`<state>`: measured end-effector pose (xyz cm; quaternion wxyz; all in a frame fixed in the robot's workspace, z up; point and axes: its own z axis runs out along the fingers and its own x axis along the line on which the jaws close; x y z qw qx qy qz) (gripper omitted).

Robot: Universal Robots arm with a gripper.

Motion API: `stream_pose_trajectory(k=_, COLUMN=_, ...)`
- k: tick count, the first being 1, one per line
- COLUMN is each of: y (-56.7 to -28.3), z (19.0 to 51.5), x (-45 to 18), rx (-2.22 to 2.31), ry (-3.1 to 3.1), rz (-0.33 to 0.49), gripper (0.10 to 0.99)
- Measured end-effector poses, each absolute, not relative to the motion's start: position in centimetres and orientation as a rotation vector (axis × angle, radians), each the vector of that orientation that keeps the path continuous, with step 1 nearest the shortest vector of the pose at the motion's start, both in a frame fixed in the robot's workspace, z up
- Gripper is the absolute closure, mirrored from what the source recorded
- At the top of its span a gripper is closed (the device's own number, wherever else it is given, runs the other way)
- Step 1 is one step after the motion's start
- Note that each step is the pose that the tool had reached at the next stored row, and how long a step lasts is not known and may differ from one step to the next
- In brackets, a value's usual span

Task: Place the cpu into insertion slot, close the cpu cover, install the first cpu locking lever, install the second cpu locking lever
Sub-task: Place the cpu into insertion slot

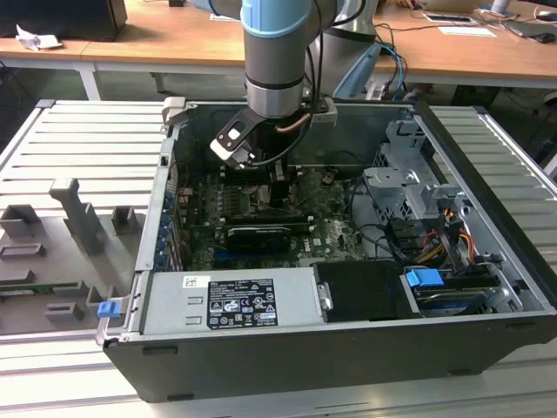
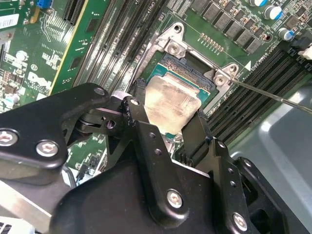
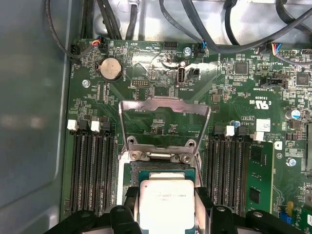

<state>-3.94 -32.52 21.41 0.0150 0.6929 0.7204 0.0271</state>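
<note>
The cpu [image 3: 165, 207], pale silver face up, sat clamped between the two black fingers [image 3: 127, 197] of the end effector [image 3: 165, 197]; in the second wrist view the cpu [image 2: 170, 100] lay over the near part of the insertion slot [image 2: 189, 67], and whether it touched the socket's floor could not be told. The end effector [image 2: 168, 119] was clenched on the chip, one finger against each of two opposite edges. In the first wrist view the insertion slot [image 3: 161, 168] showed as a dark strip just beyond the chip; past it the cpu cover [image 3: 165, 102] stood swung open on its hinge, its silvery frame tilted up and away from the socket. A thin metal rod [image 2: 273, 93] ran off from one corner of the socket; black memory slots [image 3: 92, 165] flanked the socket on both sides; a coin battery [image 3: 110, 68] sat on the green motherboard [image 3: 229, 87] beyond the cover.

In the exterior view the arm [image 1: 274, 61] came straight down into the open computer case [image 1: 348, 357]; its wrist pointed down, the end effector [image 1: 278, 187] low over the board; the grey power supply [image 1: 231, 300] lay along the case's near wall; the case rested on a ribbed grey tabletop [image 1: 78, 148].
</note>
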Motion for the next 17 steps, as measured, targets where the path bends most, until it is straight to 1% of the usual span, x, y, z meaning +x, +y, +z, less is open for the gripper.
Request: stream_pose_trajectory(k=17, y=-31.9, z=20.2, x=-4.0, rx=2.208, ry=2.192, rz=0.081, gripper=0.545)
